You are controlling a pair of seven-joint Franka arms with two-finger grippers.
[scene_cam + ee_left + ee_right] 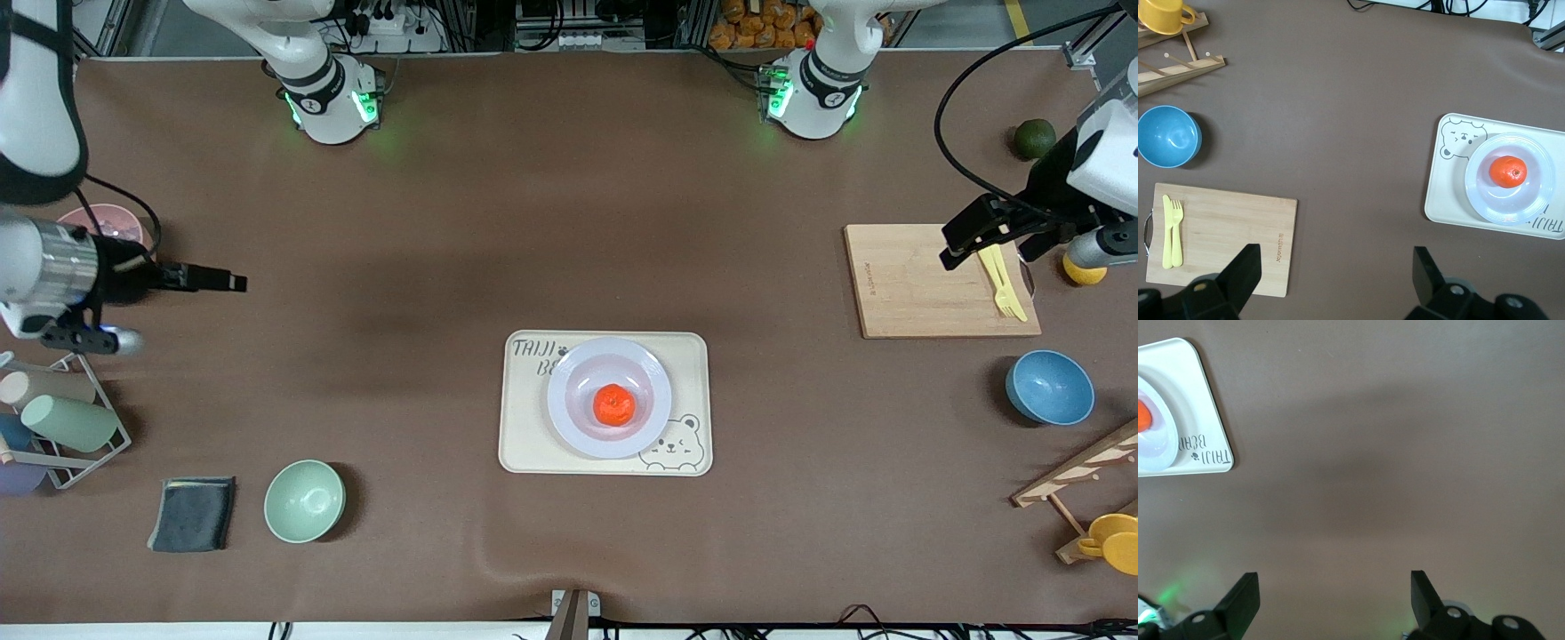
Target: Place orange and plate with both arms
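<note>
The orange (614,404) lies in the middle of the pale lavender plate (569,391). The plate stands on the cream bear-printed tray (524,444) at the table's middle. My left gripper (956,240) is open and empty over the wooden cutting board (916,280), well away from the plate. My right gripper (227,282) is open and empty over bare table at the right arm's end. The left wrist view shows the orange (1507,171) on the plate (1538,200). The right wrist view shows the tray's corner (1205,447) and a sliver of the orange (1142,415).
Yellow fork and knife (1003,284) lie on the cutting board. A blue bowl (1050,388), a lemon (1085,269), a dark green fruit (1035,139) and a wooden rack (1080,471) are at the left arm's end. A green bowl (304,500), dark cloth (193,513), cup rack (62,427) and pink bowl (102,222) are at the right arm's end.
</note>
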